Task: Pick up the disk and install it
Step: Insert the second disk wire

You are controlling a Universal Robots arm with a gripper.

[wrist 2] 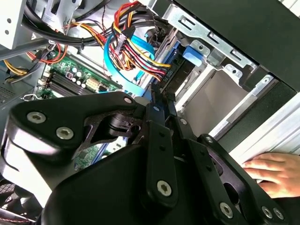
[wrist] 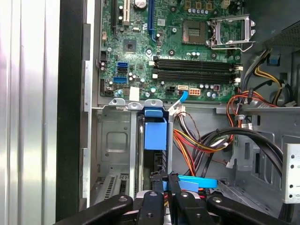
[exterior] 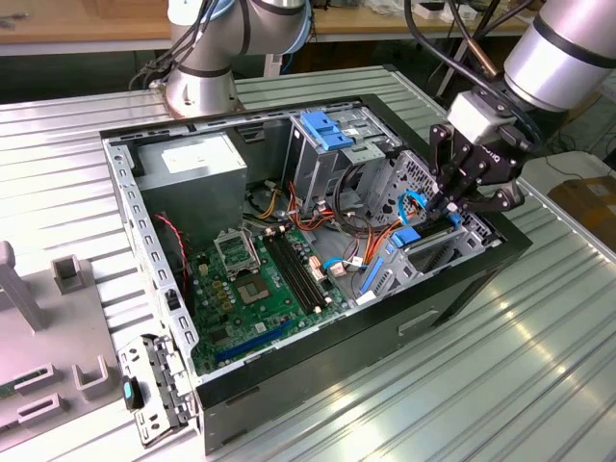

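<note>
Disk: The disk (wrist: 155,136), edge-on in its blue rails, stands in the drive bay (wrist: 112,140) at the case's front corner, at about 3 o'clock from the motherboard (exterior: 250,279) in the exterior view.
Claw: The claw (wrist: 165,180) sits directly over the disk's edge, fingers drawn close together on a thin blue tab (wrist: 197,182) at the disk's near end; whether they truly pinch the disk I cannot tell.
Axis: The disk's long side appears to run straight down the bay, in line with the claw's reach, so any travel would be along that slot.
Surroundings: Orange, red and yellow cables (wrist: 197,145) crowd just beside the bay.
Bystander: A hand (wrist 2: 274,171) rests on the worktop (exterior: 539,327) outside the case (exterior: 318,375), in the second wrist view.
</note>
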